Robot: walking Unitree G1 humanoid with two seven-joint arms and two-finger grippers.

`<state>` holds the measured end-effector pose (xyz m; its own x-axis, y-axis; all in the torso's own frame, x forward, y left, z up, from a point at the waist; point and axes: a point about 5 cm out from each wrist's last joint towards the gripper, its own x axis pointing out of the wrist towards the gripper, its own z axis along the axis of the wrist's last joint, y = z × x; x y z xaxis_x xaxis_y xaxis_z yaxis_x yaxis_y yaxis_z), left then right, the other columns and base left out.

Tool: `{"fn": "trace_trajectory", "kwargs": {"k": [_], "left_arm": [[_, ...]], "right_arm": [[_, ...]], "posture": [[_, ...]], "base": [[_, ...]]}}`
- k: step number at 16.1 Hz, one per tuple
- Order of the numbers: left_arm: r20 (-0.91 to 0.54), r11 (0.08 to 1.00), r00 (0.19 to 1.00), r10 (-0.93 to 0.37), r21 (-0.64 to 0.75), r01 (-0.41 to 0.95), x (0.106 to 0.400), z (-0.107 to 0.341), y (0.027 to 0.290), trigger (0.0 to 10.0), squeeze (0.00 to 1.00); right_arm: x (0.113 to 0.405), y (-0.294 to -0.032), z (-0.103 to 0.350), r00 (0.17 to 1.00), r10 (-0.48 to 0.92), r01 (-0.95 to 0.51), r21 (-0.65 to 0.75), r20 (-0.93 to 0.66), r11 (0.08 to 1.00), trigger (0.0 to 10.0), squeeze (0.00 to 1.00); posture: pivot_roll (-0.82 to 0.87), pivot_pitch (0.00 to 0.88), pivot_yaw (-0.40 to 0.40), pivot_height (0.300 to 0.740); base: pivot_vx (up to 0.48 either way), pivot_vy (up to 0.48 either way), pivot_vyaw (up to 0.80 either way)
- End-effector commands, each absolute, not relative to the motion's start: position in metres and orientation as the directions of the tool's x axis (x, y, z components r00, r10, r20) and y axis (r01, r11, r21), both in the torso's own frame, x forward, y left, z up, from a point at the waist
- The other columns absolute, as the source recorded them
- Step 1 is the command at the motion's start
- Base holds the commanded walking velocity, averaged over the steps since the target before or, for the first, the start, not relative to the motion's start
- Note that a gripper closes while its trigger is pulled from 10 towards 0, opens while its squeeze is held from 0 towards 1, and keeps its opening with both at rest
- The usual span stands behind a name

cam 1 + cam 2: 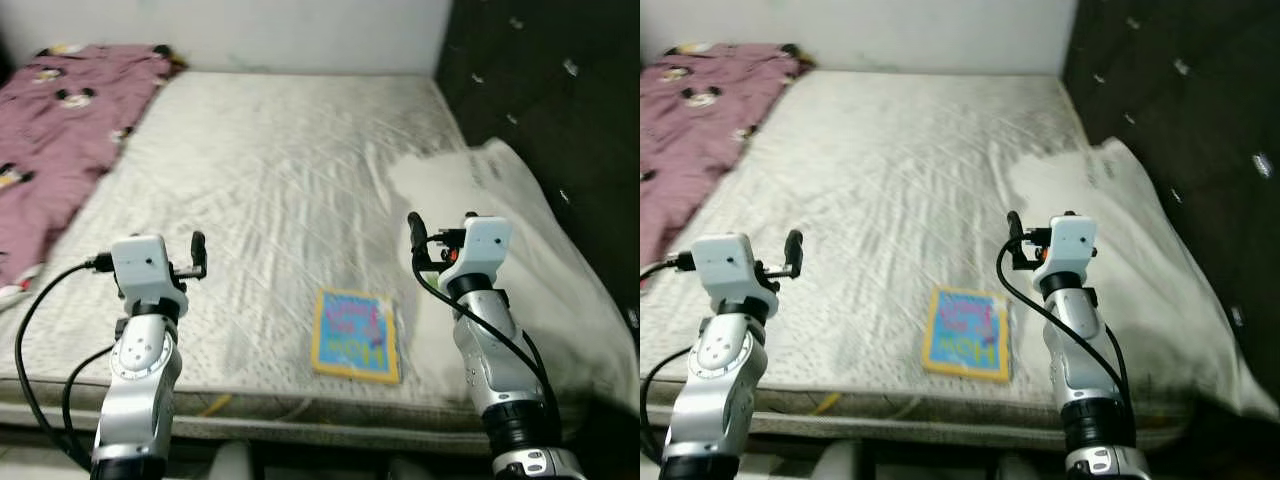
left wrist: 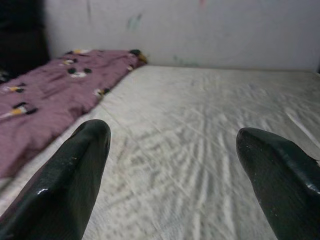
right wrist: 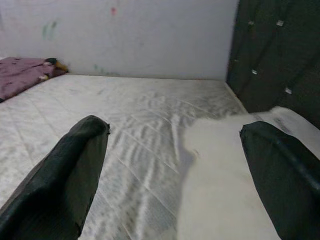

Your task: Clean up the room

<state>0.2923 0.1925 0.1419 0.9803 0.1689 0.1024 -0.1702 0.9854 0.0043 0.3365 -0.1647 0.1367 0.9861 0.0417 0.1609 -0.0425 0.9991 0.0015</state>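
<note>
A colourful children's book (image 1: 355, 335) with a yellow border lies flat near the front edge of the white mattress (image 1: 290, 170). My left gripper (image 2: 175, 165) is raised above the mattress's front left part, open, with nothing between its black fingers (image 2: 75, 170). To the right of the book my right gripper (image 3: 175, 165) is held up at the same height, open and empty too. Both grippers point toward the far wall. The book sits between the two arms, closer to the right one.
A purple blanket (image 1: 55, 130) with cartoon mouse prints is bunched at the far left of the bed. A white pillow or sheet (image 1: 500, 200) lies along the right side. A dark tufted headboard (image 1: 560, 90) stands on the right, a pale wall (image 1: 250, 30) behind.
</note>
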Motion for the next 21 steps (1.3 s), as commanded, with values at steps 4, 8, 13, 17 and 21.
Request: {"fn": "trace_trajectory", "kwargs": {"k": [4,8,13,17,21], "left_arm": [[0.107,0.981,0.976,0.190,0.024,-0.194,0.297,0.144,0.192,10.0,0.00],[0.124,0.980,0.974,0.191,0.037,-0.197,0.299,0.149,0.184,10.0,0.00],[0.120,0.981,0.974,0.193,-0.007,-0.194,0.301,0.148,0.183,10.0,0.00],[0.133,0.984,0.975,0.176,-0.018,-0.175,0.305,0.151,0.179,10.0,0.00],[0.126,0.983,0.975,0.182,-0.038,-0.179,0.304,0.148,0.178,10.0,0.00]], "right_arm": [[0.340,-0.165,0.142,0.983,0.039,-0.038,-0.008,0.178,0.999,10.0,0.00],[0.344,-0.167,0.144,0.983,0.039,-0.036,-0.019,0.180,0.999,10.0,0.00],[0.345,-0.164,0.145,0.983,0.048,-0.045,-0.021,0.178,0.999,10.0,0.00],[0.345,-0.162,0.142,0.983,0.061,-0.053,-0.051,0.174,0.997,10.0,0.00],[0.346,-0.157,0.142,0.980,0.090,-0.079,-0.068,0.176,0.994,10.0,0.00]], "posture": [[0.01,0.000,0.015,0.740],[0.02,0.000,0.003,0.740],[0.02,0.000,-0.003,0.740],[0.02,0.000,-0.002,0.740],[0.02,0.000,-0.008,0.740]], "base": [[0.000,0.000,0.00],[0.000,0.000,0.00],[0.000,0.000,0.00],[0.000,0.000,0.00],[0.000,0.000,0.57]]}}
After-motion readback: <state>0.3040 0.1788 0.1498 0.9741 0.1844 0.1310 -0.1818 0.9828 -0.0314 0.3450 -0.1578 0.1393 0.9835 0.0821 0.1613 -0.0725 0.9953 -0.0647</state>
